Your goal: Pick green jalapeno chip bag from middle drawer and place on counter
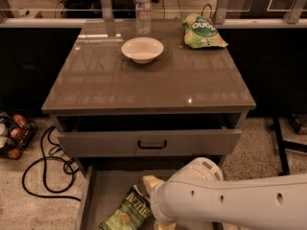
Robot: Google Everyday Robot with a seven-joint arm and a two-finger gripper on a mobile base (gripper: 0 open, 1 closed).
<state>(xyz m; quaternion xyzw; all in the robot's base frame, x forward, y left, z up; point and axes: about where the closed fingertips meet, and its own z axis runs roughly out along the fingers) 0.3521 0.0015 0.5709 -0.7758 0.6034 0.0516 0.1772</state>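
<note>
The green jalapeno chip bag (125, 212) lies flat on the floor of the open middle drawer (106, 188) at the bottom of the camera view, its white "Kettle" lettering showing. My gripper (156, 205) is low in the drawer, right beside the bag's right edge. One cream finger (151, 182) points up just above the bag, and the other is cut off by the frame's bottom edge. The fingers stand apart and hold nothing. My white arm hides the right half of the drawer. The counter (144, 83) caps the cabinet above.
On the counter stand a white bowl (142, 49), a water bottle (143, 3) and a paler green bag (202, 31). A drawer front with a black handle (151, 143) juts out above the open tray. Black cables (43, 164) and a basket (12, 135) lie on the floor to the left.
</note>
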